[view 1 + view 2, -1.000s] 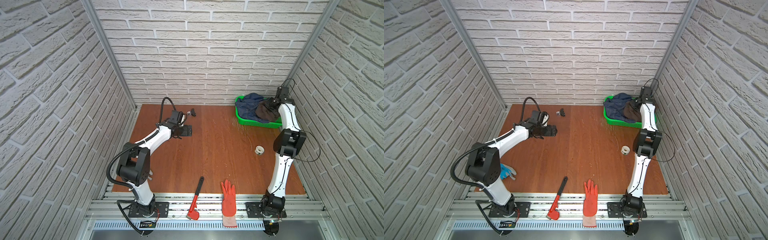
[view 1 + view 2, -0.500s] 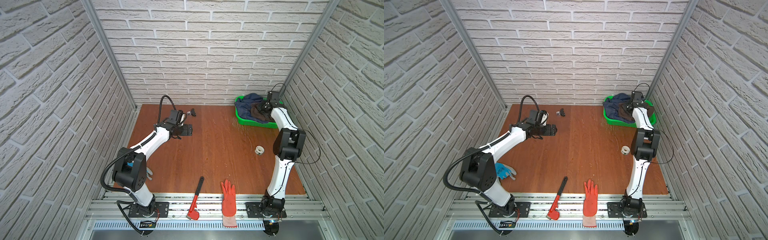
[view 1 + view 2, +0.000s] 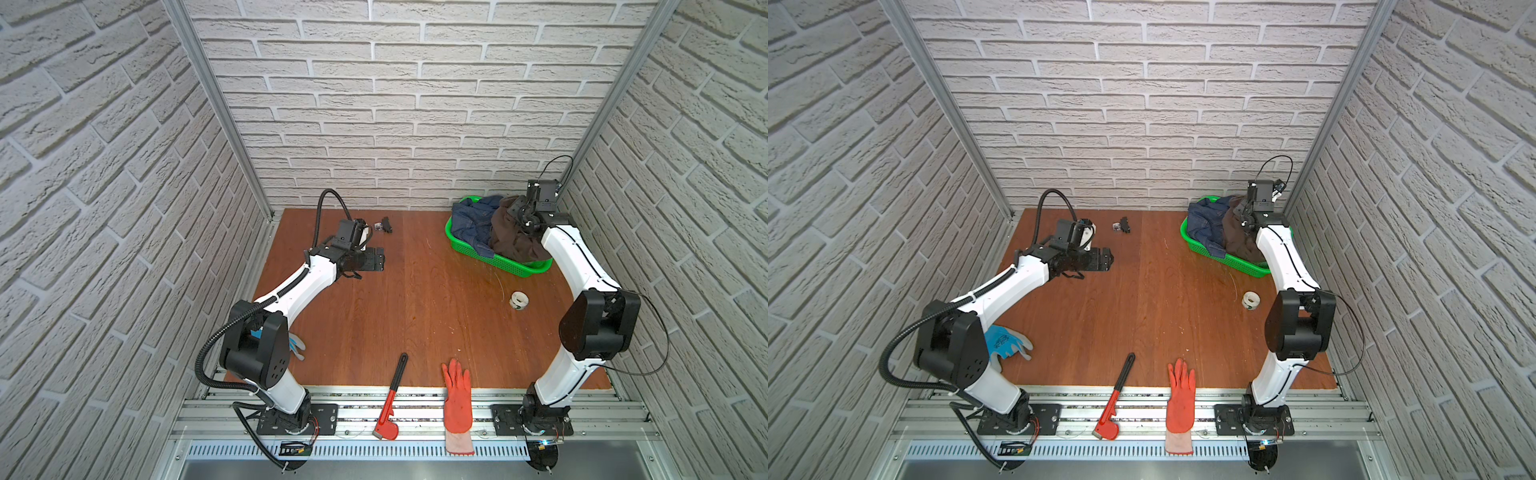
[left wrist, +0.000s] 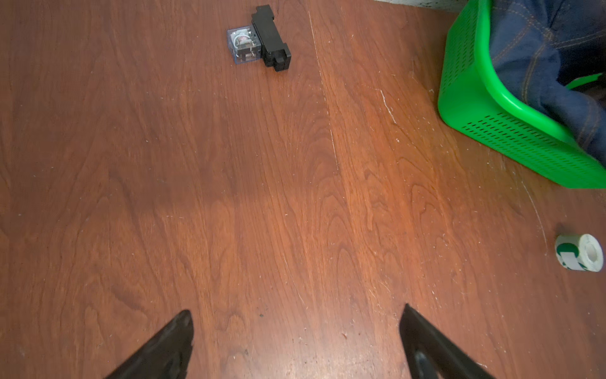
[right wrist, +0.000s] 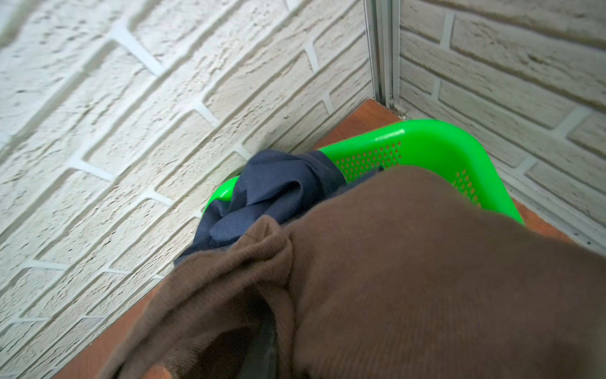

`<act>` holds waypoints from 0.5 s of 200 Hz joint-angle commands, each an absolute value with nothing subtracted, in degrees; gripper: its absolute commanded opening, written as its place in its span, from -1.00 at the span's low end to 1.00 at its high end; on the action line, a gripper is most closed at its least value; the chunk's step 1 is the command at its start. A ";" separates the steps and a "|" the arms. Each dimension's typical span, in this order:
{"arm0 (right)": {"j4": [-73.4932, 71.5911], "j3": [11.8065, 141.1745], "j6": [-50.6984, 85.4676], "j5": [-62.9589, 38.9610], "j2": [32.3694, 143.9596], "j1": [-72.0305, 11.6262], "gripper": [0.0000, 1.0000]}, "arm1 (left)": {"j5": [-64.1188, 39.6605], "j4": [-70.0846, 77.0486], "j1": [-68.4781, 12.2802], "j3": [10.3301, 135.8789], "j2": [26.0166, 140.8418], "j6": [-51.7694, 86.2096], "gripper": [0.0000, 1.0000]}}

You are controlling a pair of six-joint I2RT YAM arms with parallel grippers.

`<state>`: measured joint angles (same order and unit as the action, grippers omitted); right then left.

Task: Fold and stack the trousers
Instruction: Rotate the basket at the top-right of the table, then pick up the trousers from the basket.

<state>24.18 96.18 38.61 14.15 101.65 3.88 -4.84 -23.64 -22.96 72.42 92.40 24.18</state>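
trousers (image 3: 509, 239) are sitting bunched in the green basket (image 3: 513, 268) at the far right corner of the surface (image 3: 415, 316); not laid out, not folded; an edge of the brown fabric is overlapping the basket's near rim. blue denim (image 3: 471, 226) is lying in the same basket, on the side toward the middle of the surface, touching the trousers. right gripper (image 3: 523, 218) is sitting on top of the brown pile, jaws nearly closed, pinching the trousers; in the right wrist view the brown fabric (image 5: 410, 262) is draping over the gripper and filling most of the frame, with denim (image 5: 272, 187) and basket rim (image 5: 426, 134) behind it; the fingertips are mostly hidden under cloth. left gripper (image 3: 379, 261) is hovering over bare surface left of middle, toward the far edge, jaws spread wide, holding nothing; the left wrist view is showing both fingers (image 4: 164, 347) well apart with only wood between them. small black relay (image 3: 384, 225) with a clear block is lying near the far edge, just beyond the left gripper, not touching it. tape roll (image 3: 518, 300) is lying near the right edge, in front of the basket, apart from it. red wrench (image 3: 392, 399) and orange glove (image 3: 457, 399) are lying side by side across the front edge, overhanging onto the rail (image 3: 415, 411); blue glove (image 3: 1007, 343) is lying near the left front corner, beside the left arm (image 3: 951, 345).
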 commanded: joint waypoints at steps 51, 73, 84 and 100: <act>18.91 104.41 30.64 22.63 93.78 0.38 -0.89 | -5.26 -24.28 -24.42 74.83 91.62 24.70 0.95; 20.24 109.76 26.81 24.95 93.94 -1.56 -0.88 | -5.36 -24.62 -25.18 75.65 92.19 24.71 0.95; 20.61 112.95 24.49 26.19 94.36 -2.76 -0.89 | -5.53 -24.84 -25.45 76.09 92.31 24.76 0.95; 22.31 120.18 21.49 27.15 96.19 -4.49 -0.89 | -5.69 -25.06 -25.80 76.72 92.45 24.78 0.95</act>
<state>28.08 110.00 28.86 22.57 99.26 -1.87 -5.19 -24.49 -25.10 74.59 92.40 24.29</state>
